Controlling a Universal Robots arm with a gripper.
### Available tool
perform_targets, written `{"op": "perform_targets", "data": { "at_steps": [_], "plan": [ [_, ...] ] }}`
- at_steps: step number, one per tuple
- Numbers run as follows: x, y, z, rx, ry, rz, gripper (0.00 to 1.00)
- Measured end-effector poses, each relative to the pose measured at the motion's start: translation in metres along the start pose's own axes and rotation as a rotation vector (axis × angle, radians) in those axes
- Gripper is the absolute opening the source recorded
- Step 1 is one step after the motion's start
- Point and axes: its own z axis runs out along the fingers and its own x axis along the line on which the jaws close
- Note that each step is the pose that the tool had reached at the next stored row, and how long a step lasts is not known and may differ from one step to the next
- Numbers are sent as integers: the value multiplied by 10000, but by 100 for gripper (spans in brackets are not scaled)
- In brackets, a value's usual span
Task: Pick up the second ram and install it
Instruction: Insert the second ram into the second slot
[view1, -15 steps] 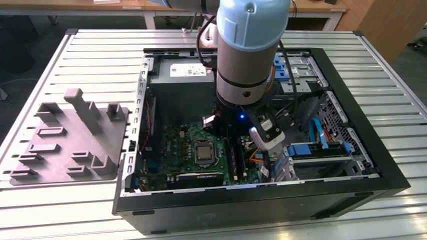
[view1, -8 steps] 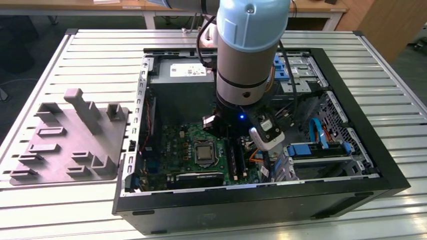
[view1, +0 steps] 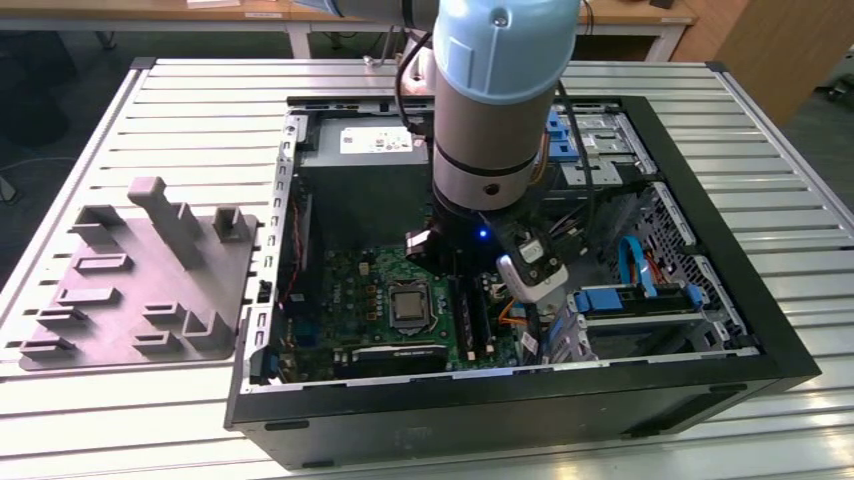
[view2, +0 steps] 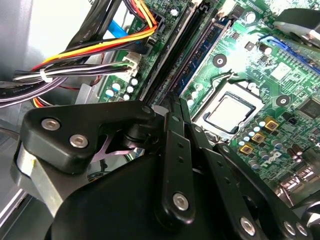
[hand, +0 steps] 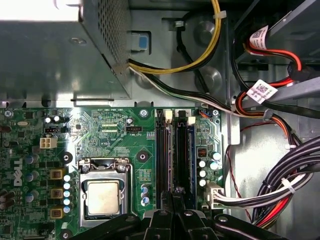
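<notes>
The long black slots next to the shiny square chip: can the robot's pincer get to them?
Probably yes. The pincer hangs right above the long black slots, and the cable bundles lie off to one side, not across them.

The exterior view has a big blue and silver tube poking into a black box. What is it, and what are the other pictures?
That tube is a robot arm. The exterior view comes from a camera standing off the arm. The arm reaches into an open black computer case lying on a ribbed metal table. A grey plastic rack lies at the exterior view's left. The two wrist views come from cameras riding on the arm, looking past its black gripper at the green circuit board. On it sit a square silver processor and long black slots. A dark blue-green memory stick stands in one slot, just ahead of the gripper. Whether the gripper holds anything, I cannot tell.
</notes>
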Motion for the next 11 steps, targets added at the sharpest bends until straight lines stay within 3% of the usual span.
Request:
{"op": "perform_targets", "data": {
  "at_steps": [11],
  "plan": [
    [1, -2, 24, 0, 0, 0, 11]
  ]
}}
